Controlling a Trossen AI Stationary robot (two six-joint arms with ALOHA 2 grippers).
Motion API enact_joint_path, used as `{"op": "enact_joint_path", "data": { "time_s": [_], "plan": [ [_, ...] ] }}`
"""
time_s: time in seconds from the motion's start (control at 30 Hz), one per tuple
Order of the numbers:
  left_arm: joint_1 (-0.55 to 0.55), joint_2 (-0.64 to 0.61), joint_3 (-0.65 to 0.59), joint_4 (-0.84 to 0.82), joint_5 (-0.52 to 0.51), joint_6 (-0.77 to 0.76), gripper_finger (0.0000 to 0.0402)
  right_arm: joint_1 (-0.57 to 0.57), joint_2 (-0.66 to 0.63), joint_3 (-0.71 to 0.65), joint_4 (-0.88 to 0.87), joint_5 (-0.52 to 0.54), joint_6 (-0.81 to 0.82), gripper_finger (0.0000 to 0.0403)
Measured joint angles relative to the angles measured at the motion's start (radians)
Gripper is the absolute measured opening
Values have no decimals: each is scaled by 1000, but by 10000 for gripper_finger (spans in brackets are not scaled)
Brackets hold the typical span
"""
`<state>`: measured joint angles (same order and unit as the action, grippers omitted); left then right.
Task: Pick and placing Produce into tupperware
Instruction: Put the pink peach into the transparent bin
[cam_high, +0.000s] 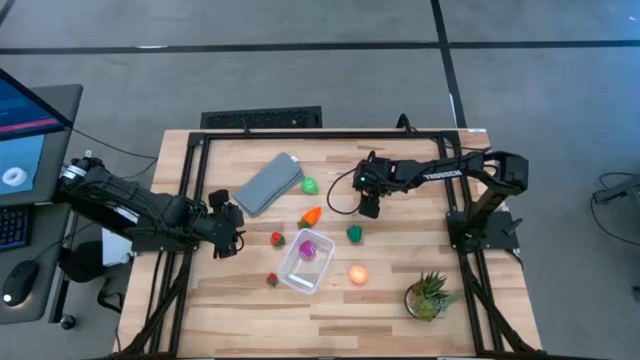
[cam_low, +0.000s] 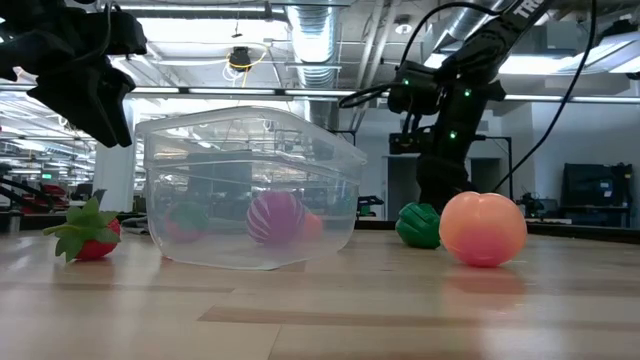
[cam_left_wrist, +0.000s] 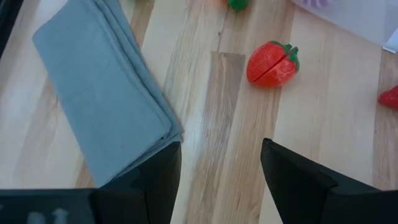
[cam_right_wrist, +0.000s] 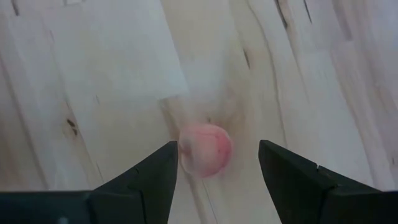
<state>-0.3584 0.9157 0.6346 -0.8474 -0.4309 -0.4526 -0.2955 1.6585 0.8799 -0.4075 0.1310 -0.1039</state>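
Bright, even overhead light; soft shadows; the right wrist view is blurred, washed pale.

A robotics lab: exposed silver ceiling ducts (cam_low: 310, 30), a black-framed pale wooden tabletop (cam_high: 390, 290), a blue-lit computer monitor (cam_high: 25, 135) beside its left edge.

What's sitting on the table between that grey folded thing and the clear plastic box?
From above, the orange carrot-like piece lies between the grey folded thing and the clear box, with a strawberry just beside that line.
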Motion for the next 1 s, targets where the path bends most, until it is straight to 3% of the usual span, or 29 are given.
{"op": "enact_joint_path", "data": {
  "time_s": [1.0],
  "plan": [
    [0,0,0,0,0,-6,210,0,-1,0,0,-3,25,249]
  ]
}}
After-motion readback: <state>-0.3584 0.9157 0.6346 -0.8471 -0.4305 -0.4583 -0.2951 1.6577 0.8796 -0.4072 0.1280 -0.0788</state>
